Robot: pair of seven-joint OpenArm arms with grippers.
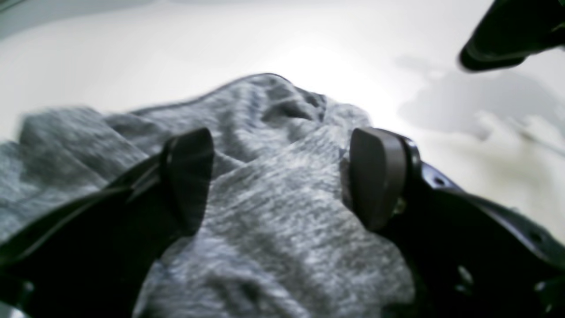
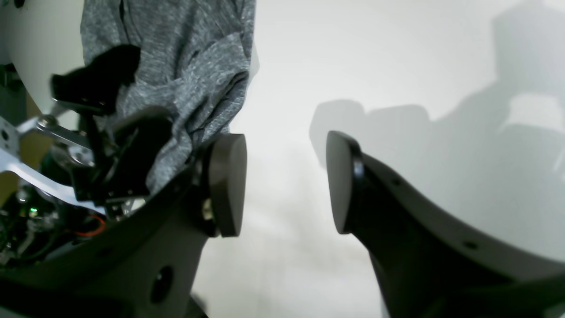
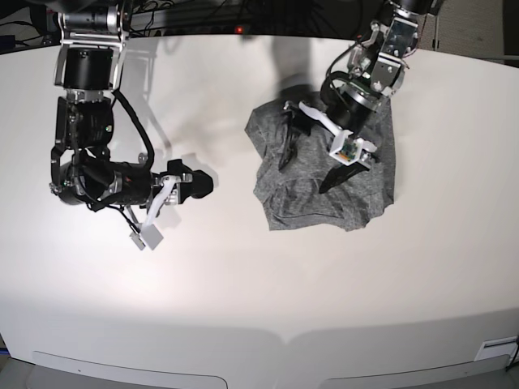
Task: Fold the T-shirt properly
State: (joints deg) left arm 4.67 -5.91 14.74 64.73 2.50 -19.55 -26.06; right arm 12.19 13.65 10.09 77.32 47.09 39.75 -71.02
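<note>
White tabletop (image 3: 243,284) is filling nearly the whole base view, with dark clutter and cables running along its far edge. On the right half of it the T-shirt (image 3: 324,174) is lying as a crumpled, roughly square grey bundle, its edges uneven and a curved hem showing along the near side.

Over that bundle the left gripper (image 3: 312,166) is hanging with its jaws spread wide, one black finger pointing down at the shirt's left part and the other at its middle. Its wrist camera is looking down between two dark pads (image 1: 375,176) at the T-shirt (image 1: 273,212), whose knit is bunching into folds right under them; the view is too blurred to tell whether the pads are touching the cloth, and nothing is being pinched between them.

Well apart from the shirt, on the left half of the table, the right gripper (image 3: 195,185) is hovering and pointing toward the garment. Its jaws are standing apart with only bare white surface showing between the two pads (image 2: 227,183), so it is gripping nothing. In that wrist view the T-shirt (image 2: 176,57) is showing at the upper left, with the other arm's dark fingers in front of it.
</note>
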